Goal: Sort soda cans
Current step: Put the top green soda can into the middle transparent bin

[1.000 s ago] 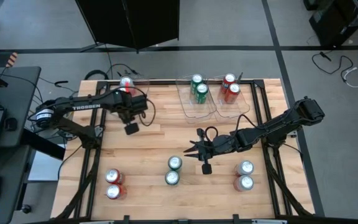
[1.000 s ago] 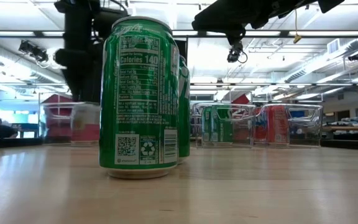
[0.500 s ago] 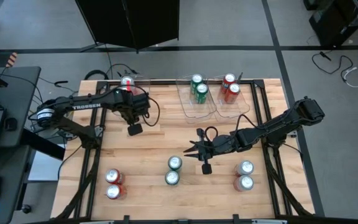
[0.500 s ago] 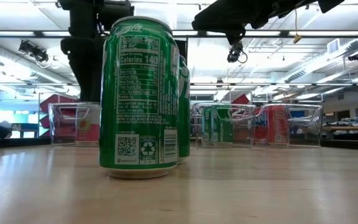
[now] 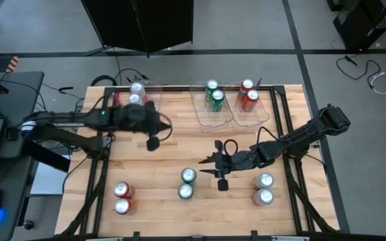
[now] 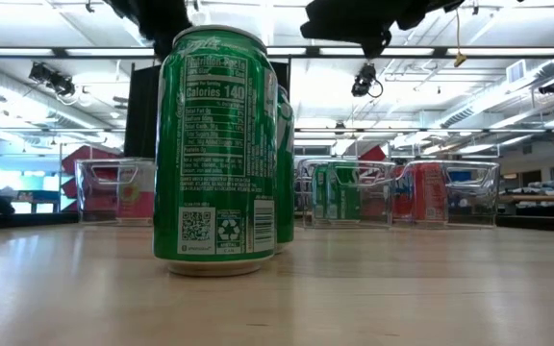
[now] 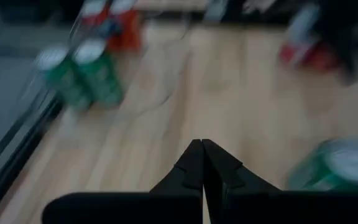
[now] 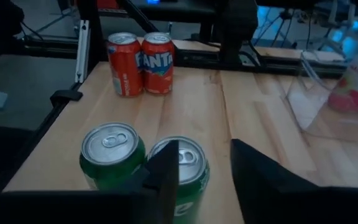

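Observation:
Two green cans (image 5: 187, 183) stand together on the table near its near edge; the low view shows the front one (image 6: 214, 144) close up. My right gripper (image 5: 210, 167) is open just to their right; in its wrist view the fingers (image 8: 204, 165) frame the nearer green can (image 8: 185, 163) without clear contact. My left gripper (image 5: 153, 142) is shut and empty (image 7: 202, 152), over bare wood left of centre. Two red cans (image 5: 122, 198) stand near left, two red cans (image 5: 264, 189) near right.
Three clear bins line the far edge: the left one (image 5: 146, 86) holds silver-white cans, the middle one (image 5: 203, 110) two green cans, the right one (image 5: 263, 107) two red cans. Black frame rails run along the table's sides. Bare wood lies between the bins and the near cans.
My left arm has drawn back from the far-left bin, and its gripper has moved toward the table's right and slightly toward the near edge, quickly enough that it is blurred. Both silver-white cans in that bin now show. My right gripper has barely moved.

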